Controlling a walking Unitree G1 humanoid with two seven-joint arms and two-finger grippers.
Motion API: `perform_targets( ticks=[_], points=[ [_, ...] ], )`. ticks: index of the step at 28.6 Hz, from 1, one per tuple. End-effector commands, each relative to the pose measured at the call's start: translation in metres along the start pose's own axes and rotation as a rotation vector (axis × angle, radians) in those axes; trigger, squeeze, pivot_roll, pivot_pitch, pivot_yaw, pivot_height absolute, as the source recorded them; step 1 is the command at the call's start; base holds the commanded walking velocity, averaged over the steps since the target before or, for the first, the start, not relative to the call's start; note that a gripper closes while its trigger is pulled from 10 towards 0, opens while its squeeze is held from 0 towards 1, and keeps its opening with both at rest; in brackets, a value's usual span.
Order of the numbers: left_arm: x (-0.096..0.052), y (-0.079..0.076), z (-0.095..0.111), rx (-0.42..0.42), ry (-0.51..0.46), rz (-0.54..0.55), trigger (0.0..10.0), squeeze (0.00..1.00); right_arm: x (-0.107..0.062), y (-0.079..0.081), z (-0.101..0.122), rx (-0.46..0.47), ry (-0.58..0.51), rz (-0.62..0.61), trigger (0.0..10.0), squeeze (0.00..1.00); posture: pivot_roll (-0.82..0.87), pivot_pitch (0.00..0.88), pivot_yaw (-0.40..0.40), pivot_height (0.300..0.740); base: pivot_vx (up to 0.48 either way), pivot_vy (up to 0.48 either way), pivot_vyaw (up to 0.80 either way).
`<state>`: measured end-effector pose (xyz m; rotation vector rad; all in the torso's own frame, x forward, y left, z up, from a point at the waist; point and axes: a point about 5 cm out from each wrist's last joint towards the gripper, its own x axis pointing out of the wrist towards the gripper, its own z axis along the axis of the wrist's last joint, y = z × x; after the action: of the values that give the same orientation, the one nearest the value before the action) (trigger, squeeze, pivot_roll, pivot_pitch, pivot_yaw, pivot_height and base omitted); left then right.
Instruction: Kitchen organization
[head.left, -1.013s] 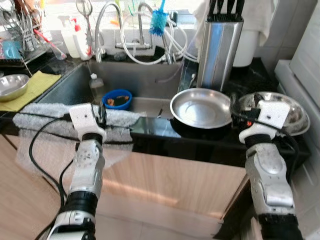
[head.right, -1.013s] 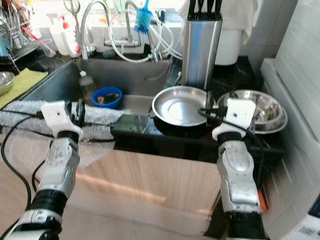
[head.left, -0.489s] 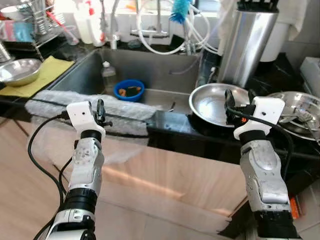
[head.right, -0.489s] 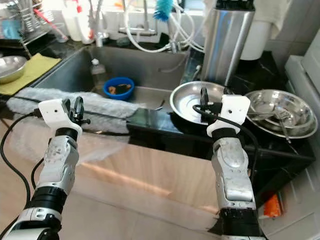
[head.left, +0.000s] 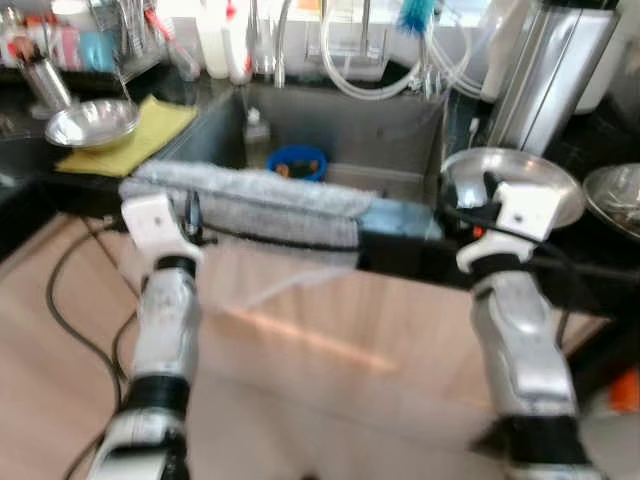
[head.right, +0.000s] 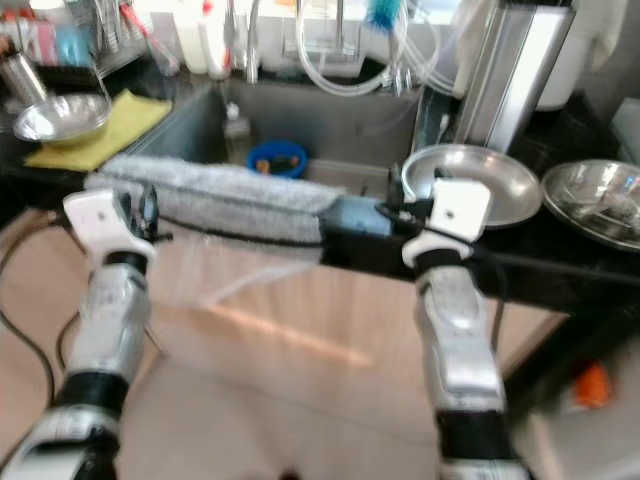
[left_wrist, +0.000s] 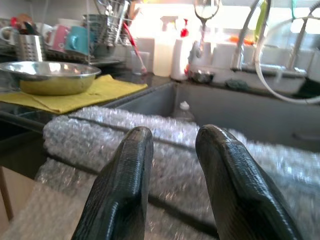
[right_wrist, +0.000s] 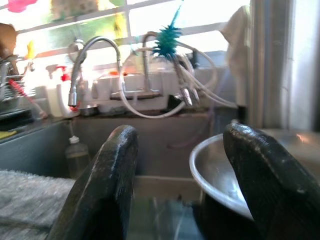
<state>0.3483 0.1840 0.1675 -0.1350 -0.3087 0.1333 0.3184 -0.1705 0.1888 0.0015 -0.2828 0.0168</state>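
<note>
Daylight floods in from the window (right_wrist: 165, 20) behind the sink, blowing out to white glare in both wrist views. The head views are motion-blurred throughout — edges of arms, cabinet front and floor smear softly. A bright streak of reflected light crosses the wooden cabinet front (head.left: 310, 335). Steel bowls (head.right: 480, 175) catch highlights — the black fingers (left_wrist: 120, 185) loom close, fairly sharp.

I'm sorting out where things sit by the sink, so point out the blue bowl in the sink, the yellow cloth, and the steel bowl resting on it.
blue bowl (head.right: 276, 158), right eye view, on its rim.
yellow cloth (left_wrist: 107, 88), left wrist view, on its bare part beside the bowl.
steel bowl (left_wrist: 49, 76), left wrist view, on its outer wall.
</note>
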Motion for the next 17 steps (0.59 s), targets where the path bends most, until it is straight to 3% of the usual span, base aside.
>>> perform_targets(
  ticks=[1,4,9,11,17],
  points=[
    [0.0032,0.0030,0.0071,0.004,-0.020,0.002,10.0,0.00,0.0018,0.0052,0.0078,0.005,-0.032,0.011,10.0,0.00,-0.11,0.092,0.046,0.740,0.000,0.390,0.00],
    [0.0036,0.0031,0.0077,0.004,-0.020,0.001,10.0,0.00,0.0015,0.0075,0.0075,0.017,-0.030,0.013,10.0,0.00,-0.10,0.093,0.048,0.740,0.000,0.390,0.00],
    [0.0047,0.0024,0.0088,0.007,-0.017,-0.015,10.0,0.00,0.0021,0.0095,0.0046,0.051,-0.007,0.000,10.0,0.00,-0.10,0.095,0.054,0.740,0.000,0.390,-0.61],
    [0.0052,-0.0012,0.0080,0.022,-0.008,-0.042,10.0,0.00,0.0017,0.0093,0.0056,0.041,-0.024,-0.002,10.0,0.00,-0.10,0.097,0.055,0.740,0.000,0.000,-0.64],
    [0.0057,-0.0061,0.0095,0.008,-0.002,-0.075,10.0,0.00,0.0006,0.0110,0.0045,0.040,-0.023,-0.014,10.0,0.00,-0.09,0.101,0.060,0.740,0.056,0.000,0.00]
  ],
)
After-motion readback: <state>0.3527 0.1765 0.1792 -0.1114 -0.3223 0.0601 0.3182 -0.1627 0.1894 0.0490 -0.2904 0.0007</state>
